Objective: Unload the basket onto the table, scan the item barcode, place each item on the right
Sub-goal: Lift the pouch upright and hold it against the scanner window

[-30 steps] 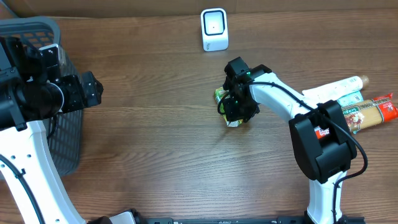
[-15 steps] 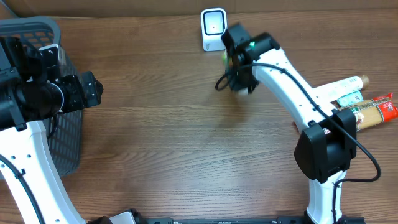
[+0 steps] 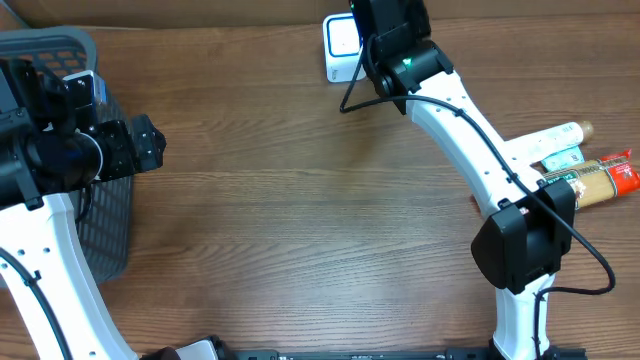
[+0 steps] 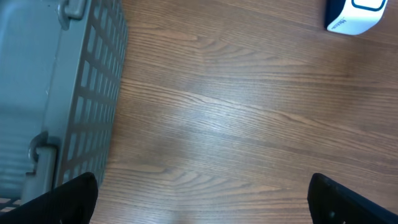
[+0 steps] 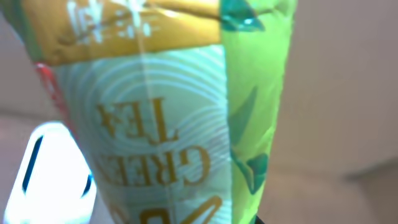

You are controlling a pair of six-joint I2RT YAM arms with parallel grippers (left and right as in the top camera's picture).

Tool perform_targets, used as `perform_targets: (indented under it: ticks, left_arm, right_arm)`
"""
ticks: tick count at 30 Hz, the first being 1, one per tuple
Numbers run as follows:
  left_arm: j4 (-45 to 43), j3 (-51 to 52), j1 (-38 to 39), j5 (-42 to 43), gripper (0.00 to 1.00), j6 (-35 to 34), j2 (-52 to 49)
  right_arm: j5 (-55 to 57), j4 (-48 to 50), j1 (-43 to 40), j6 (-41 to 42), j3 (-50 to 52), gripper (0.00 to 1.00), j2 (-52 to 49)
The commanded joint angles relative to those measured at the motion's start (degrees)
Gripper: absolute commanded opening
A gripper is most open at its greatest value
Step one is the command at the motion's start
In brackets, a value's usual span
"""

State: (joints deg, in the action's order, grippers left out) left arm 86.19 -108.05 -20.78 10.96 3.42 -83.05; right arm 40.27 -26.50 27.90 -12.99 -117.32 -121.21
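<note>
Right gripper: your right gripper point(image 3: 386, 30) is clamped on the green tea packet point(image 5: 161, 106). The fingers themselves do not show in the wrist view, but the packet fills it from close up.
Just changed: a second ago this gripper was low over the middle of the table, on the packet. Now it is up at the far edge with the packet carried along, and the spot where the packet lay is bare wood.
Meaning for the task: pick-up and carry look done. You are at the presenting step, and what remains is getting the code in front of the reader.
Packet to scanner: in the wrist view the white scanner point(image 5: 50, 177) sits at lower left, just beside and partly behind the packet's edge. From overhead the gripper covers the scanner's right side and hides the packet.
Barcode: the face toward the wrist camera shows only upside-down "GREEN TEA" lettering. No code is visible, so you cannot tell which side faces the scanner, and a turn of the wrist may be needed.
Left gripper: your left gripper point(image 4: 205, 202) stands wide apart and empty, beside the grey basket point(image 4: 43, 87), well away from the action.
Far right: the other groceries point(image 3: 575, 160) lie untouched at the table's edge.
</note>
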Motion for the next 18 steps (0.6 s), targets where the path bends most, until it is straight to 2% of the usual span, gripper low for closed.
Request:
perform_targets:
  ticks: [1, 6, 9, 13, 18]
  left_arm:
    - [0.17, -0.37, -0.22, 0.48, 1.0, 1.11, -0.11]
    - [0.17, -0.37, -0.22, 0.48, 1.0, 1.11, -0.11]
    - [0.15, -0.37, -0.22, 0.48, 0.99, 1.11, -0.11]
    - [0.15, -0.37, -0.22, 0.48, 0.99, 1.11, -0.11]
    - [0.15, -0.37, -0.22, 0.48, 1.0, 1.09, -0.11]
  right_arm:
    - [2.08, 5.77, 0.44, -15.98, -1.9, 0.04, -2.4]
    - [2.12, 14.6, 0.44, -31.8, -1.9, 0.04, -8.24]
    - [2.34, 17.97, 0.26, -37.53, -1.9, 0.04, -12.11]
    - [3.04, 20.63, -0.11, -41.24, -1.9, 0.04, -16.09]
    - [4.46, 24.94, -0.83, -41.48, -1.9, 0.04, -19.32]
